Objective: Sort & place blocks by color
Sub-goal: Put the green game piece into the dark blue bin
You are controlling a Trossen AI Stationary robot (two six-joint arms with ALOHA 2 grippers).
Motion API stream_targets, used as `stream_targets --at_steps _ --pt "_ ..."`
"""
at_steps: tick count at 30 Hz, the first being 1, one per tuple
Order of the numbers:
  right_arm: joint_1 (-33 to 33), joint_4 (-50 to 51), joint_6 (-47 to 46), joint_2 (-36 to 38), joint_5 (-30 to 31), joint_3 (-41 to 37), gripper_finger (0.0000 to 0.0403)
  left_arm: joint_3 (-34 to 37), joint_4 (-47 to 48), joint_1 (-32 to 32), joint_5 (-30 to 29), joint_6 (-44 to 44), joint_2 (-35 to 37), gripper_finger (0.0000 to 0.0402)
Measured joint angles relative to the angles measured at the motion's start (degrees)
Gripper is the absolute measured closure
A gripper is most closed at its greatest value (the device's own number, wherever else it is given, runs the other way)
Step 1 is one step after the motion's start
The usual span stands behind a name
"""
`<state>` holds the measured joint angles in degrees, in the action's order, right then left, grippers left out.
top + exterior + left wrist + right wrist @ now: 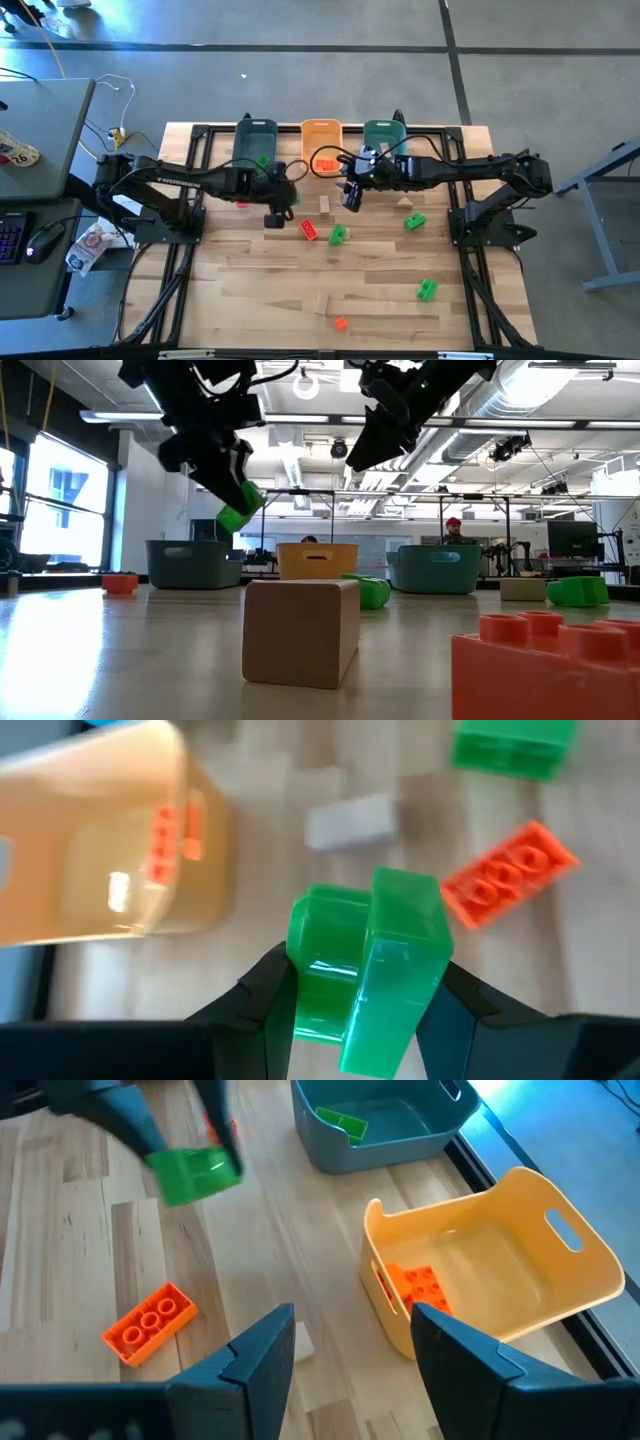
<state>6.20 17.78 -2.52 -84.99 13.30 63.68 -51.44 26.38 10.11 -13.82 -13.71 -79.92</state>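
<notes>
My left gripper [360, 990] is shut on a bright green block [370, 960] and holds it in the air near the table's middle, in front of the left teal bin [255, 140]. The right wrist view shows this block [195, 1175] above the wood. My right gripper [350, 1340] hangs open and holds nothing, in front of the orange bin [500, 1260], which has an orange block [420, 1285] inside. The left teal bin [380, 1120] holds a green block [340, 1122]. An orange brick [310, 230], green blocks [338, 235] and tan blocks [325, 205] lie loose on the table. My left gripper pinches the green block between its two fingers, one on each of two opposite sides [305, 1005]. The fingers slant down from the table's left. The block [238, 510] hangs lifted clear of the table.
A second teal bin [383, 140] stands at the far right of the row. More green blocks [415, 222] [427, 290], a small orange block [340, 323] and a tan block [320, 300] are scattered toward the near edge. Black frame rails [190, 260] run along both table sides.
</notes>
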Motion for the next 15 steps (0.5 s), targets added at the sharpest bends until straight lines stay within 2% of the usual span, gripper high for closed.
stream_targets --at_steps 9,15 --pt "0.0 0.0 -0.5 0.0 0.2 0.0 0.0215 0.0 -1.1 7.2 -14.5 -3.0 0.5 0.0271" --pt "0.0 0.0 -1.8 0.0 0.2 0.0 0.0215 0.0 -1.0 15.8 -15.8 -2.6 0.5 0.0270"
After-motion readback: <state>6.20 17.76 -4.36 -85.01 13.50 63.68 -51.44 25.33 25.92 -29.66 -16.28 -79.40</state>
